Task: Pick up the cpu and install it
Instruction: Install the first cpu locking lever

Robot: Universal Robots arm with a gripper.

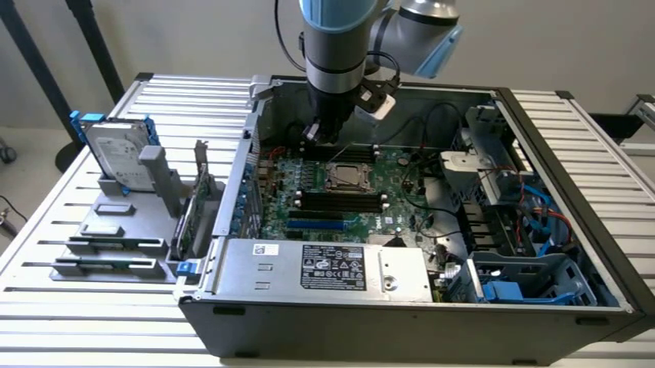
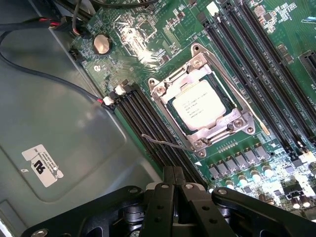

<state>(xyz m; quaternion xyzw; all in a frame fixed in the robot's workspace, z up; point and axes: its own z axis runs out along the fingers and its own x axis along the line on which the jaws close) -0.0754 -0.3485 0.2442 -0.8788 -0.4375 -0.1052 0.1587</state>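
Note:
The cpu point(image 2: 200, 106), a small square chip with a silvery top and printed text, lies flat inside the metal-framed socket point(image 2: 163, 88) of the green board point(image 2: 276, 59). In the exterior view the cpu point(image 1: 348, 177) sits mid-board inside the open computer case. My gripper point(image 2: 174, 185) is shut, its black fingers pressed together with nothing between them. It hangs above the board beside the socket, apart from the chip. In the exterior view the gripper point(image 1: 325, 136) is near the case's far wall, just behind the socket. A thin wire lever point(image 2: 160, 144) sticks out from the socket frame toward my fingers.
Black memory slots point(image 2: 143, 118) flank the socket. Cables point(image 2: 44, 74) cross the case floor. A grey power supply point(image 1: 327, 264) fills the case's near side, and drive cages point(image 1: 511, 192) stand at the exterior view's right. A hard drive with blue rails point(image 1: 115, 149) stands in a rack outside, at the left.

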